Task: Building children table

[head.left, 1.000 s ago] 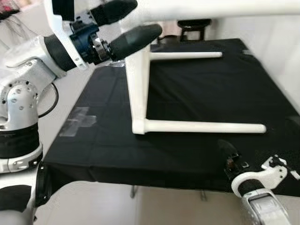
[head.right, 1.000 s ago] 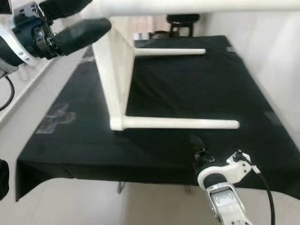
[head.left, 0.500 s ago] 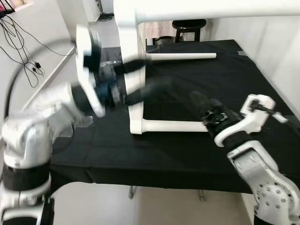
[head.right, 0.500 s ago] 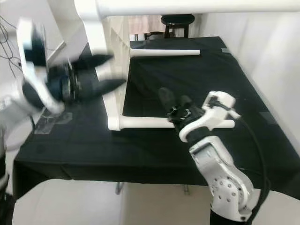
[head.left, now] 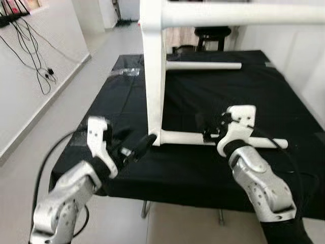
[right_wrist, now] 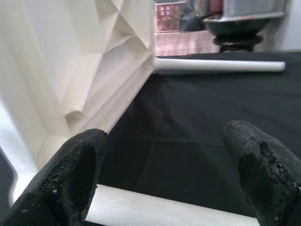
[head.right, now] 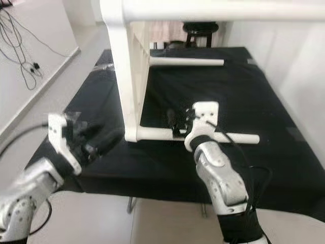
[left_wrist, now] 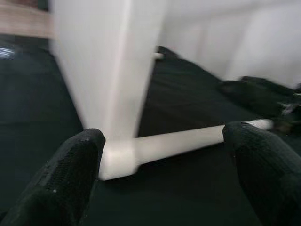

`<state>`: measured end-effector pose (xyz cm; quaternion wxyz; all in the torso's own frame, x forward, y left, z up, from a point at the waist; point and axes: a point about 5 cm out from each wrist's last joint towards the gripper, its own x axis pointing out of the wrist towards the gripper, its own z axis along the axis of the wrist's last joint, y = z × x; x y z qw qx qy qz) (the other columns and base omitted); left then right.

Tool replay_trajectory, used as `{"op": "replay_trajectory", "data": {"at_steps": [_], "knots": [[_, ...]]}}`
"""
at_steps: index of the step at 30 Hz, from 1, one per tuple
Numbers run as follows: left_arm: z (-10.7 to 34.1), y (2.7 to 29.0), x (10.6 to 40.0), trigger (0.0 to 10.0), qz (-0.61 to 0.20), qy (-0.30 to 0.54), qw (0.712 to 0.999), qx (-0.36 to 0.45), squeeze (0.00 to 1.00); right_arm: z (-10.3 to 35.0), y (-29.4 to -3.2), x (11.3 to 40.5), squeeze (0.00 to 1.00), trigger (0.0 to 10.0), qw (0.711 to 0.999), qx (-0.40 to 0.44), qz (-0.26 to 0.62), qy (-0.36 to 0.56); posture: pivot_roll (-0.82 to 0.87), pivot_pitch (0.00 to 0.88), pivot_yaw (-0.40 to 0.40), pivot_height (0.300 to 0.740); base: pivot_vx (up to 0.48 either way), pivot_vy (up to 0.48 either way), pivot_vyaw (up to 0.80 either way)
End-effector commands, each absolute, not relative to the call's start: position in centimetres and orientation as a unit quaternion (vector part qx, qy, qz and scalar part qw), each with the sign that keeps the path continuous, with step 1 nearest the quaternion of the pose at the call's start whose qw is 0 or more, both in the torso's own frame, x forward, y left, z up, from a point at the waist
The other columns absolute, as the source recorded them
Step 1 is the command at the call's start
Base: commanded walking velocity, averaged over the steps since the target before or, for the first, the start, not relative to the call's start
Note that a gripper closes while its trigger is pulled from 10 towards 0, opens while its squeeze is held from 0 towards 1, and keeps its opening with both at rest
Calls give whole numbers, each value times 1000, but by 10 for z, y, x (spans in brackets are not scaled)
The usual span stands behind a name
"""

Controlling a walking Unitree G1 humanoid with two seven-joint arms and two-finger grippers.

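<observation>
1. The left gripper (head.left: 136, 148) has dropped from the table's top corner, where it was a second ago, to bench height. It now sits at 8 o'clock of the near leg's joint, fingers (left_wrist: 75, 174) spread and holding nothing.
2. The white table (head.left: 155, 71) lies on its side on the black cloth (head.left: 203, 168). Its near leg (head.left: 183, 138) runs toward 3 o'clock, the far leg (head.left: 203, 65) at 12 o'clock.
3. The right gripper (head.left: 207, 128) has swung up from the bench edge to the near leg, fingers (right_wrist: 263, 174) apart, reaching over it without clamping.
4. Likely both are set to steady or tighten that leg.
5. Around: wall cables (head.left: 30, 56) at 10 o'clock, a dark stool (head.left: 213, 33) at 12. The right arm's cable (head.left: 292, 168) drapes near the leg's tip.
</observation>
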<state>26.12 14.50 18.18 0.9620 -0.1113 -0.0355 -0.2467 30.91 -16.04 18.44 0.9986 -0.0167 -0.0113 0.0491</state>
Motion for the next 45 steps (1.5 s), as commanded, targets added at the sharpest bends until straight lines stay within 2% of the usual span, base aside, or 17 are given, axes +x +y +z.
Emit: {"op": "replay_trajectory", "data": {"at_steps": [1, 5, 16, 20, 30, 31, 32, 45], "knots": [[172, 147, 260, 10000, -218, -24, 971, -96, 0, 171, -164, 308, 0, 10000, 999, -38, 32, 10, -32, 0, 15, 740, 0, 0, 0], [167, 149, 250, 10000, -189, -31, 979, -76, 0, 154, -173, 304, 0, 10000, 997, -68, 1, 36, -28, 0, 6, 740, 0, -82, 0], [164, 146, 251, 10000, -196, -38, 977, -77, 0, 152, -169, 307, 0, 10000, 996, -82, 11, 24, -31, 0, 11, 740, 0, -435, 0], [157, 145, 260, 10000, -172, -42, 982, -72, 0, 149, -165, 315, 0, 10000, 996, -89, 10, 14, -31, 0, 15, 740, 0, 0, 0], [151, 152, 258, 10000, -134, -33, 988, -69, 0, 149, -164, 318, 0, 10000, 996, -89, 4, 8, -31, 0, 22, 740, 0, 0, 0], [150, 152, 258, 314, -136, -34, 988, -72, 0, 148, -164, 318, 0, 10000, 996, -89, 4, 6, -29, 0, 21, 740, 0, 0, 0], [150, 152, 258, 0, -138, -37, 987, -79, 0, 148, -164, 319, 0, 10000, 996, -90, 4, 5, -31, 0, 22, 740, 0, 0, 0], [148, 154, 262, 0, -127, -46, 989, -68, 0, 147, -165, 325, 0, 10000, 996, -86, 2, 4, -28, 0, 21, 740, 0, 0, 0]]}}
